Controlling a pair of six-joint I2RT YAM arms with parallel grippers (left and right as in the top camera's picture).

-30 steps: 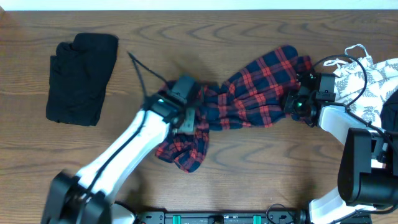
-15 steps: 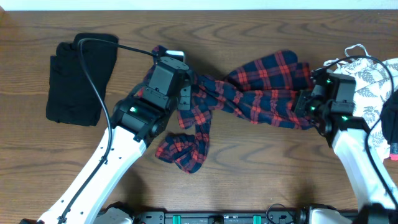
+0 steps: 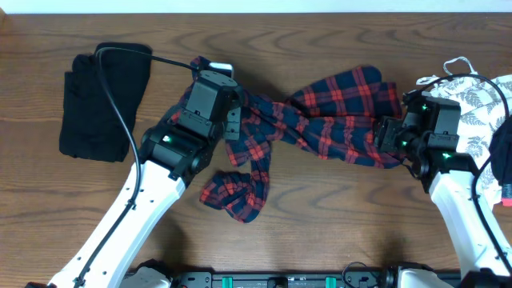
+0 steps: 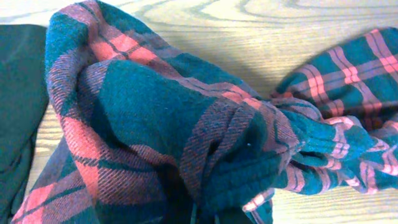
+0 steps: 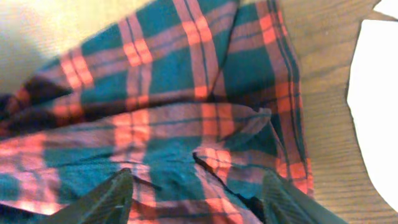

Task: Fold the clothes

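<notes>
A brown wood-grain desk [image 3: 320, 224] is seen from above, with a pale wall strip along its far edge and two white robot arms reaching in from the near edge.

The left gripper [image 3: 236, 112] is clenched on a bunched handful of the red-and-navy plaid shirt [image 3: 336, 112], a little left of the desk's centre and toward the far edge. In its wrist camera the gathered cloth fills the view and draws into tight folds at the bottom centre; the fingers themselves are hidden by it.

The right gripper [image 5: 196, 180] is released. Its two dark fingers [image 5: 112, 199] stand wide apart just above the shirt's right end, with plaid cloth lying under and between them.

The shirt lies crumpled and twisted across the middle of the desk, stretched from one gripper to the other. A loose, rumpled part of it hangs toward the near edge, below the left gripper.

A black garment [image 3: 104, 104] lies in a neat stack near the left edge, well apart from the shirt. A black cable [image 3: 120, 112] from the left arm loops over it.

A white leaf-print garment [image 3: 476, 96] is heaped at the right edge, just beyond the right arm.
</notes>
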